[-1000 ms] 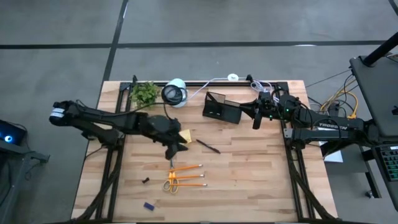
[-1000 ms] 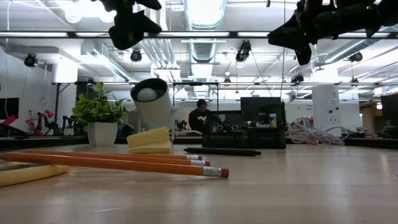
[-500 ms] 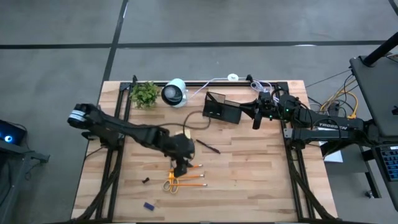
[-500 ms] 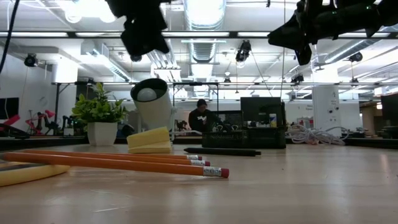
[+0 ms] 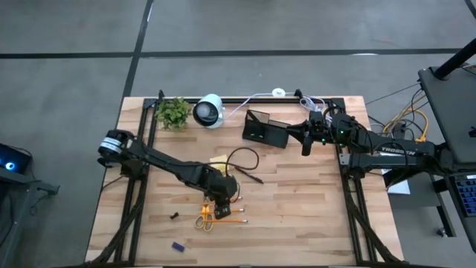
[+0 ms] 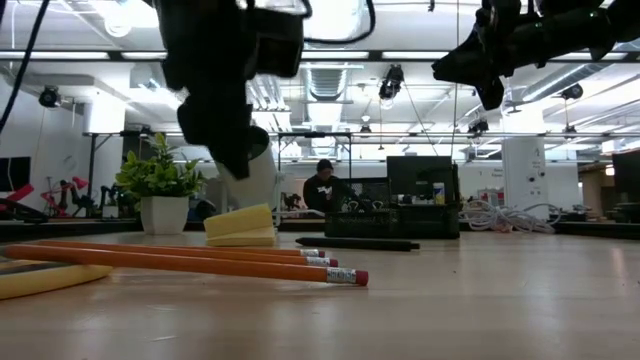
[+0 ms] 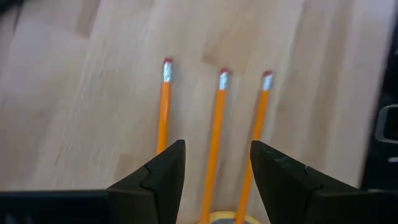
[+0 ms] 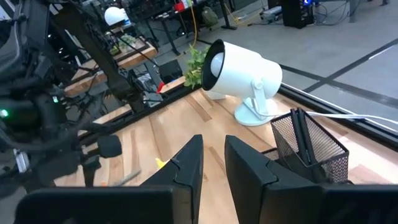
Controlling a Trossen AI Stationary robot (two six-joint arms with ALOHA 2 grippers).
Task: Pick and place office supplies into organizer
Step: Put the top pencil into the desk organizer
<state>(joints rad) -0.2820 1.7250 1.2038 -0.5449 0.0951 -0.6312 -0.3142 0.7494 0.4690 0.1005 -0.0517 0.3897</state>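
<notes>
Directly beneath the left gripper (image 7: 216,165) – fingers spread, holding nothing – lies the middle orange pencil (image 7: 215,124).

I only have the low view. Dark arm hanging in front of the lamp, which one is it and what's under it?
Observer: Left arm. High view puts the left gripper over the three pencils.
Operator: Fingers open?
Observer: Yes. Left wrist view shows them apart, the middle pencil running between them, nothing held.
Operator: Where are the scissors?
Observer: High view: the scissors lie at the pencils' ends nearest the left arm's side.
Operator: Right arm?
Observer: The right gripper waits beside the organizer, empty.
</notes>
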